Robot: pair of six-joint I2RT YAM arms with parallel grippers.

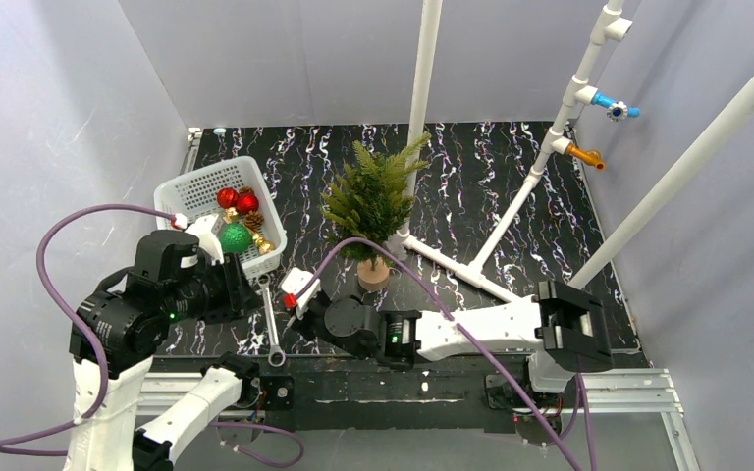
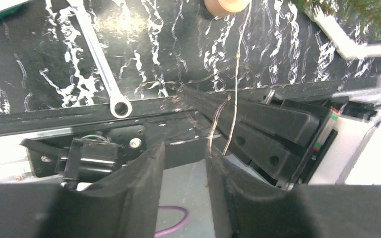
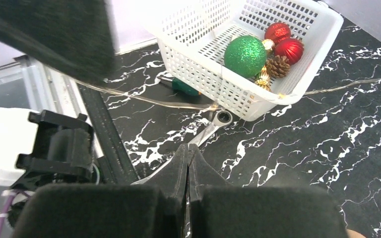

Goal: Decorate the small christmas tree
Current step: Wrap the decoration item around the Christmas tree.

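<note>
The small christmas tree (image 1: 371, 201) stands upright near the middle of the black marbled table (image 1: 511, 177), on its round wooden base (image 1: 373, 274), just in front of a white pipe frame (image 1: 422, 98). No ornament can be seen on its branches. To the left of it stands a white plastic basket (image 1: 188, 191). Inside the basket lie a glittering green ball (image 3: 245, 55), two red balls (image 3: 278, 32), a pine cone (image 3: 278, 65) and several small golden pieces (image 3: 263, 79). A steel wrench (image 1: 272, 324) lies on the table just in front of the basket, between the two grippers. The right gripper (image 3: 188, 148) is low over the table near the wrench. Its jaws are pressed fully together, and nothing shows between them. The left gripper (image 2: 184, 151) is near the front edge of the table, with its jaws a narrow way apart. A thin clear wire (image 2: 236, 74) comes down to the inner edge of one finger, but I cannot tell if it touches. In the right wrist view this wire also runs along the basket wall. A small sticker (image 2: 319, 146) with red and green marks sits on an arm part, and its print is too small to read.
</note>
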